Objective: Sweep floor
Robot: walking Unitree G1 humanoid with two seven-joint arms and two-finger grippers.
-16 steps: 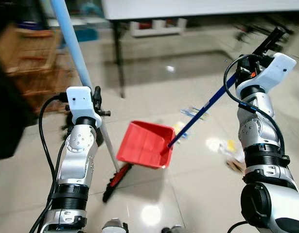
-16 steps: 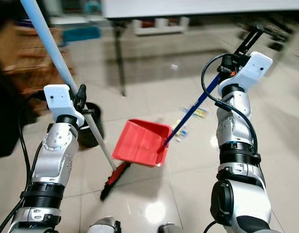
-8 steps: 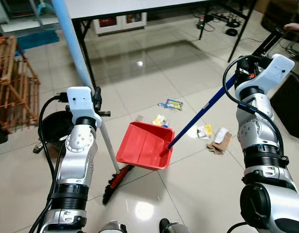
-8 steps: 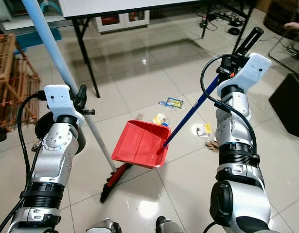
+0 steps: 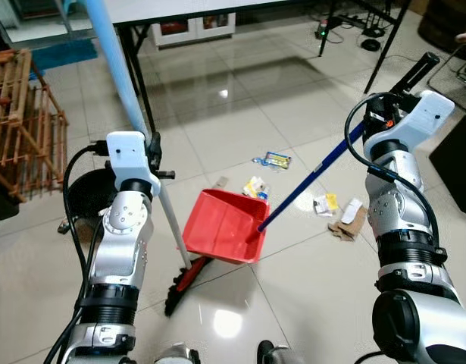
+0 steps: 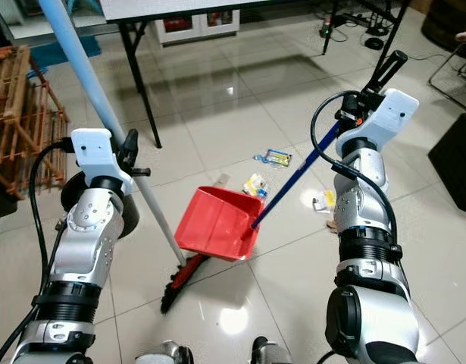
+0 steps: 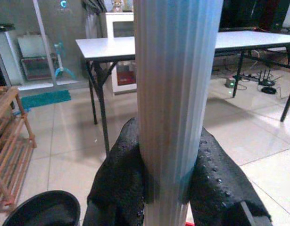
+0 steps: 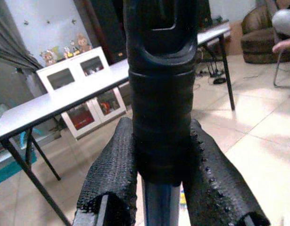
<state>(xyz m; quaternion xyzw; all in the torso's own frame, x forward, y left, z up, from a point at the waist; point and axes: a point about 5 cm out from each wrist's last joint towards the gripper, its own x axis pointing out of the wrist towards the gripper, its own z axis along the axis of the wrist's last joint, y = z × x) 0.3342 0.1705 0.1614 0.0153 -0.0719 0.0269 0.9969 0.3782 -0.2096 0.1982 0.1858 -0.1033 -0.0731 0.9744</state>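
While the left gripper (image 7: 166, 188) clamps its fingers tight on the pale blue broom handle (image 5: 119, 83), the pole leans toward eleven o'clock so the bristle head (image 5: 181, 282) rests on the tiles. At centre the red dustpan (image 5: 225, 226) hangs tilted, mouth toward the broom head, away from the litter (image 5: 257, 186) at one o'clock. Further right, the right gripper (image 8: 156, 174) is closed around the dustpan's black grip (image 6: 389, 64), its blue shaft (image 6: 293, 180) sloping down.
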